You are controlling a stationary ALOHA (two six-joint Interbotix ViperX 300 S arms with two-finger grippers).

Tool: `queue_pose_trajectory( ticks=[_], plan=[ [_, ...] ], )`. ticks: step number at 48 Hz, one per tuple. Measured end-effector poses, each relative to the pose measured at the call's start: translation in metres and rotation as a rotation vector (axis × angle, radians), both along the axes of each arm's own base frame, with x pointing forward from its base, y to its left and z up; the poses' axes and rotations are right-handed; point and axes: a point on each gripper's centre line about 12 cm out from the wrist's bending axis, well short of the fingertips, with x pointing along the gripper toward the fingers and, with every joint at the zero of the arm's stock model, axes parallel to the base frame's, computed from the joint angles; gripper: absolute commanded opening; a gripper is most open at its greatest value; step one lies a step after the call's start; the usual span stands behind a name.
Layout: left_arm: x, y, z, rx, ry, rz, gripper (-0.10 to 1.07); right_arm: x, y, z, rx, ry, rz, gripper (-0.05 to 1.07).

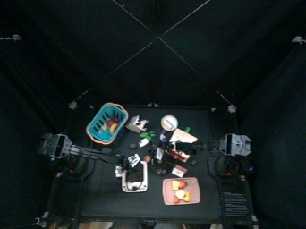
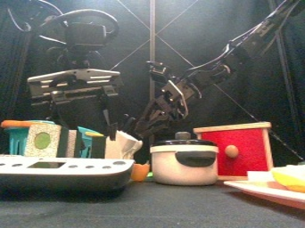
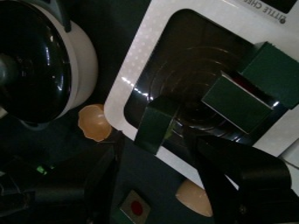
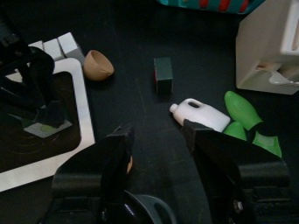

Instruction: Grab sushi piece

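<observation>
A small lidded pot (image 2: 183,158) stands beside a red box (image 2: 243,150). A turquoise basket (image 1: 106,122) sits farther back.

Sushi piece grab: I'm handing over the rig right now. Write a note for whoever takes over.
Left gripper: fingers open, empty, over the white toy stove, beside the black-lidded pot.
Right gripper: fingers open, empty, hanging near the white bottle and the small dark block.
Sushi piece: I cannot pick it out for certain in any view.
Done: nothing grasped yet.
Left to do: find the piece, close on it, lift.
</observation>
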Motion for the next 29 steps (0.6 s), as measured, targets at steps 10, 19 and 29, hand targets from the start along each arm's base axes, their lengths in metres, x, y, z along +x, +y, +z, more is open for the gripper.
queue_pose_trajectory(
  ticks=[10,19,29],
  plan=[
    [0.0017,-0.001,-0.0022,-0.018,-0.003,0.002,0.7,0.0,0.0,0.0,0.0,0.0,0.0,0.84],
    [0.0027,-0.0022,-0.0009,-0.046,-0.011,0.026,0.61,-0.0004,0.0001,-0.0005,0.0,0.001,0.0,0.84],
    [0.0004,-0.0033,-0.001,-0.11,-0.023,0.085,0.6,-0.0001,-0.0006,0.0,0.0,0.0,-0.002,0.84]
  ],
)
